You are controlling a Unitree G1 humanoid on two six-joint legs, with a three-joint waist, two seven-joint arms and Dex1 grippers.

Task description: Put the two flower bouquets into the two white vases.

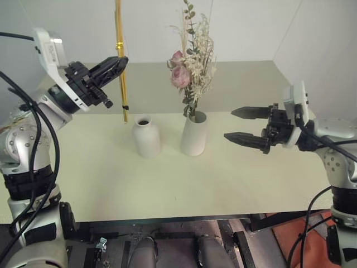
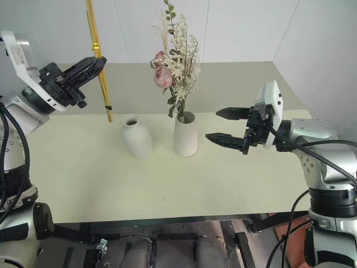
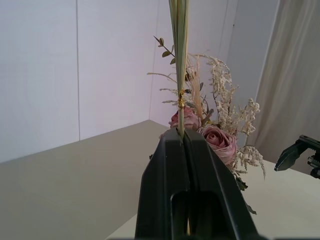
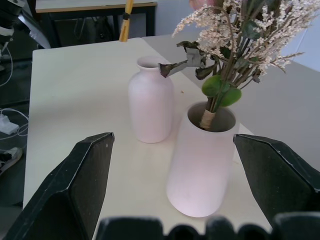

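Note:
My left gripper (image 1: 121, 60) is shut on the slim bouquet's yellow stems (image 1: 120, 39), which hang upright. Their lower end hovers just behind and left of the short bottle vase (image 1: 146, 137), whose narrow mouth is empty. The flowers at the top run out of view. The bushy bouquet (image 1: 192, 70) of pink roses and cream sprigs stands in the taller wide-mouthed vase (image 1: 193, 137). My right gripper (image 1: 228, 124) is open, level with that vase and to its right, apart from it. In the right wrist view both vases (image 4: 151, 107) (image 4: 202, 165) stand between its fingers' lines.
The two vases stand side by side near the middle of a pale green table (image 1: 251, 184). White walls close the back and right sides. The table's front edge runs below the vases, with dark frame parts beneath it.

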